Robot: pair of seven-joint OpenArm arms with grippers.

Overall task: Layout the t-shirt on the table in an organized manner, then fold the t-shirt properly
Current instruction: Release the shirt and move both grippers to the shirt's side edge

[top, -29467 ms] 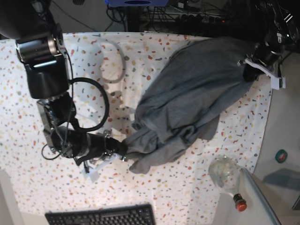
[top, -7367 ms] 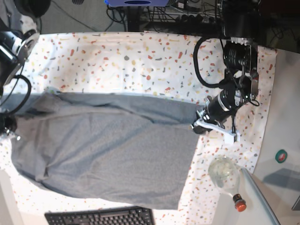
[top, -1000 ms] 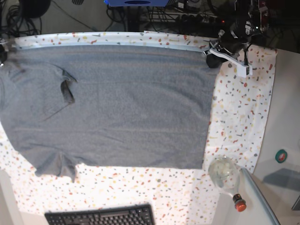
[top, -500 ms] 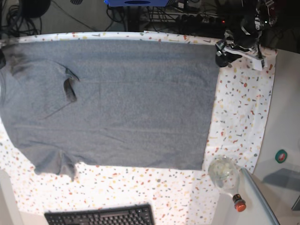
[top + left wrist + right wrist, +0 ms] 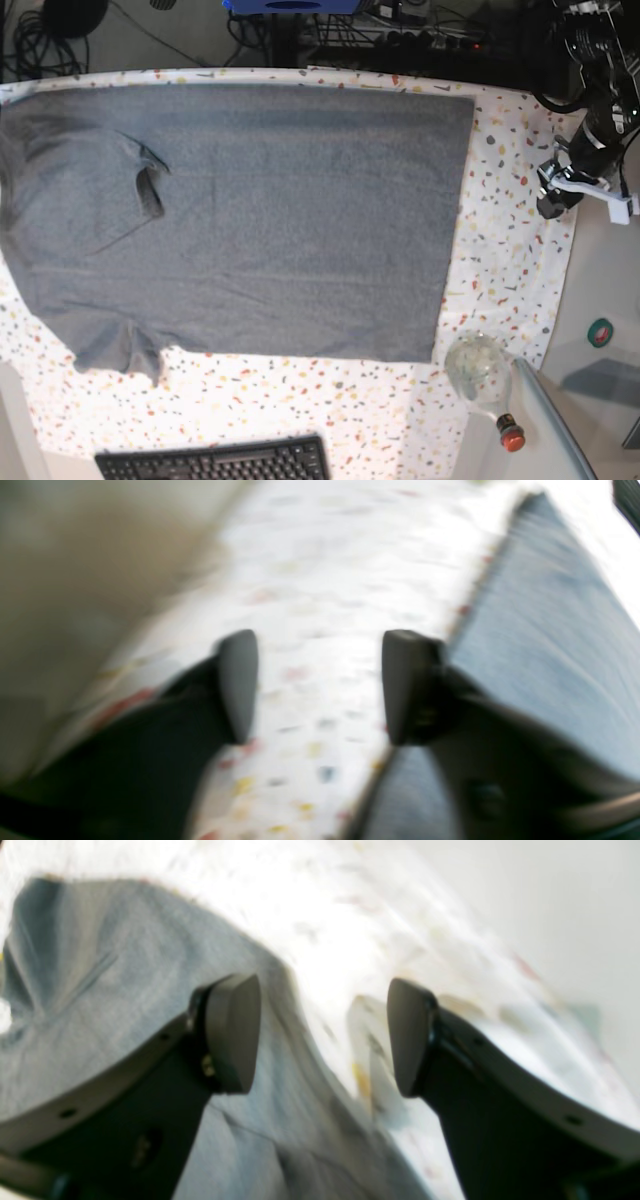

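My right gripper (image 5: 322, 1035) stood wide, its two dark pads well apart with nothing between them. Its left finger (image 5: 232, 1032) hung over the grey t-shirt (image 5: 100, 1005), which lay rumpled beneath it with a few creases, while the right finger hung over bare speckled cloth of the table (image 5: 400, 930). The wrist picture was smeared, so I could not tell whether either pad touched the fabric. That arm did not show in the base view.

Across the base view the t-shirt (image 5: 250, 210) lay spread flat on the table (image 5: 510, 250), filling most of it, its straight hem edge toward the view's right and a short sleeve at the lower left corner. Near the view's left a small dark fold marked the neck area. A black keyboard (image 5: 215, 462) lay at the bottom edge, apart from the shirt, and a clear bottle with a red cap (image 5: 482, 375) lay off the shirt's lower right corner.

My left gripper (image 5: 558, 190) was at the table's right edge, well apart from the hem, the arm reaching down from the upper right. In its wrist view the left gripper (image 5: 320, 685) was parted and empty, speckled cloth showing between the pads, the shirt's edge running beside the right finger (image 5: 405, 685).
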